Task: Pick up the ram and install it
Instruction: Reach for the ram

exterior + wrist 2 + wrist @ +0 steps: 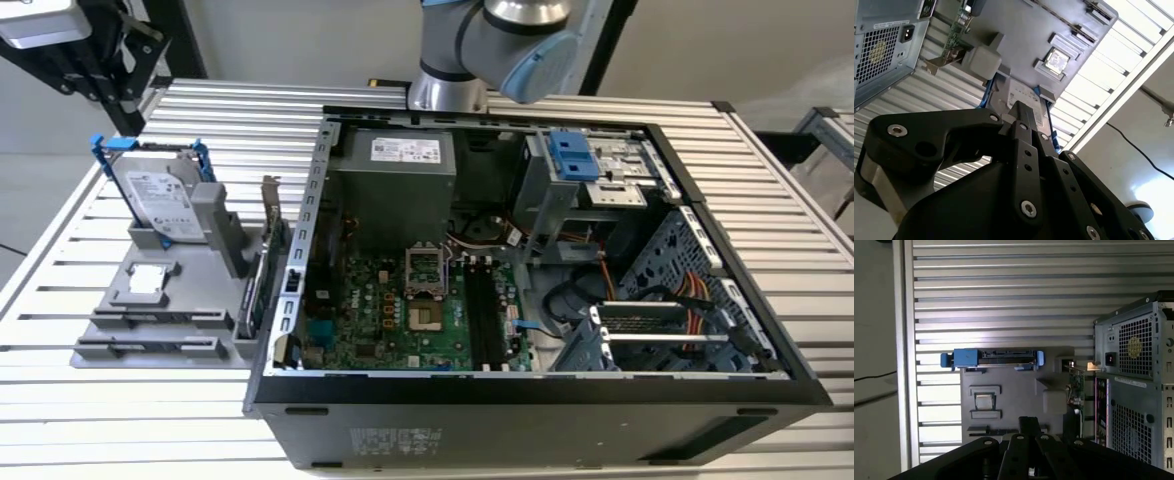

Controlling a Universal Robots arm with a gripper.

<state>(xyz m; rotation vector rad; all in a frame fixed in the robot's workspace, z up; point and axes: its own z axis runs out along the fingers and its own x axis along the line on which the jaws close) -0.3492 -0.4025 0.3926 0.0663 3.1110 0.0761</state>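
Note:
The ram looks to be the thin dark strip [985, 430] lying in a slot of the grey fixture [1019, 365], just past the chip holder. The same strip [1099, 12] shows in the second wrist view. In the exterior view I take it to be the slot [158, 320] near the fixture's front. My black gripper [1029, 422] hangs above the fixture, apart from it, with its fingers together and nothing between them. In the second wrist view the gripper [1021, 112] is over the hard drive's end. The arm [481, 45] comes in behind the case.
An open computer case [534, 395] lies on the slatted table [80, 420], its motherboard [400, 310] bare. On the fixture stand a hard drive with blue rails [160, 195] and an upright card with a bracket [267, 260]. A square chip [151, 283] sits there too.

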